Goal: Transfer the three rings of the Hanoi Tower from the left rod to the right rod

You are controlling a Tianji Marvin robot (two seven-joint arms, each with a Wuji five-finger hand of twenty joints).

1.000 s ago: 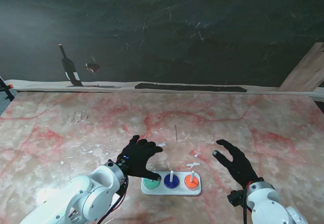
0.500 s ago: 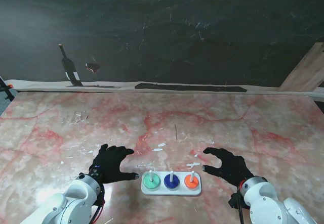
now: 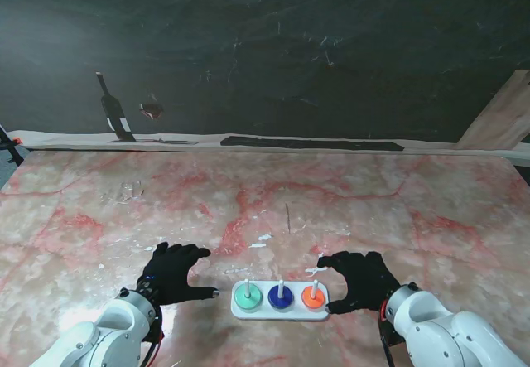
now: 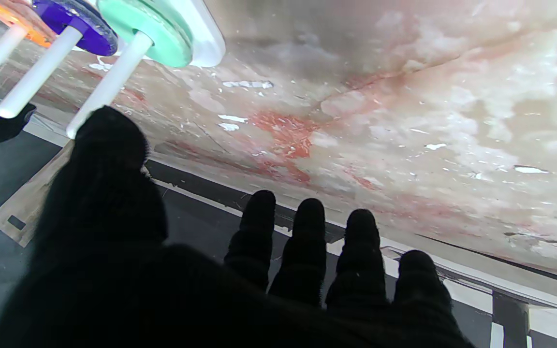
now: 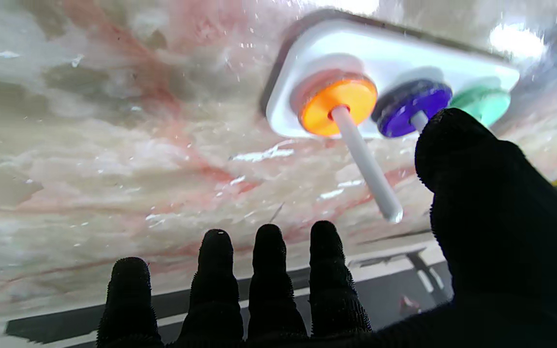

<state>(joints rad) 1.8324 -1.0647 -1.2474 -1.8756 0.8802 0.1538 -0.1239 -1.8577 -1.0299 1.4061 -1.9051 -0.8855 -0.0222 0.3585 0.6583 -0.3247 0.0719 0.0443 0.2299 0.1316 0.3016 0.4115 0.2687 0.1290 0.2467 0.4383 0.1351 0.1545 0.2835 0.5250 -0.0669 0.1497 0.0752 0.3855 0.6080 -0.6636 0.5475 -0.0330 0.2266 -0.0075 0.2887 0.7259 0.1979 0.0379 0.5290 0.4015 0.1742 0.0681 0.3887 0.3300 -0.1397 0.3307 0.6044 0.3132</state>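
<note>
The white base sits near me on the marble table, carrying one ring on each rod: green ring on the left, blue ring in the middle, orange ring on the right. The left hand rests just left of the base, fingers spread, holding nothing; the right hand is likewise spread and empty, its thumb by the base's right end. No writing or label is legible anywhere

Marble-patterned table top, pink and red veined, with white flecks scattered mid-surface. Dark backdrop behind. Wooden board leaning at far right. Dark strip, possibly tape, along far edge.
</note>
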